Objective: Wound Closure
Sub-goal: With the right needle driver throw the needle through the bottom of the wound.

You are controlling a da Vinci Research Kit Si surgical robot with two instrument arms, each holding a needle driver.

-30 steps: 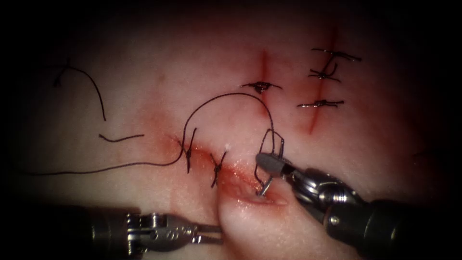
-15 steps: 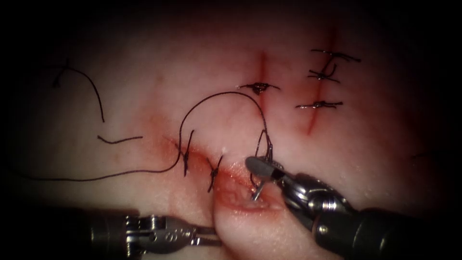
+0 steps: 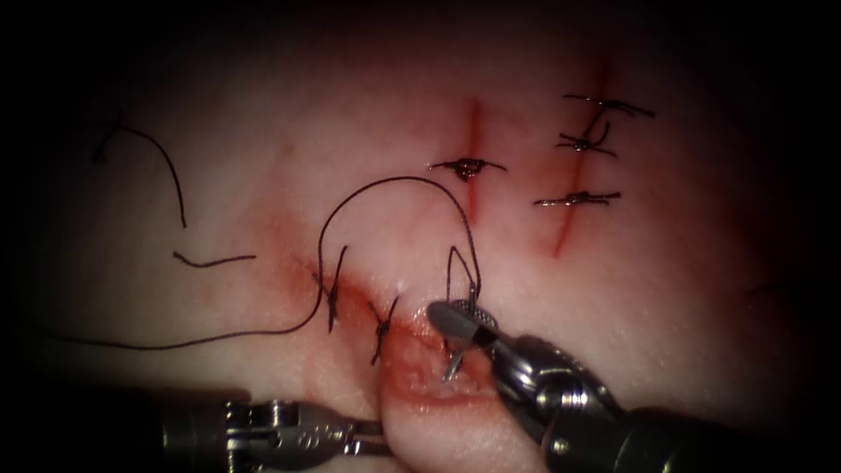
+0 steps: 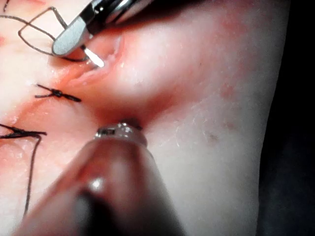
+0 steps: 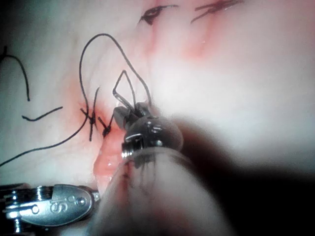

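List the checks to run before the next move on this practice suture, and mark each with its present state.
1. Right tool grips the needle: ok, jaws shut on it, with a short pointed end showing past them.
2. Left tool holds the tissue: ok, shut on a raised fold beside the cut.
3. Needle tip in the tissue: cannot tell; it sits at the open cut's edge.
4. Thread free of the right tool: cannot tell; it loops close by the jaws.
5. Stitches in place: ok, two cross the cut left of the needle.
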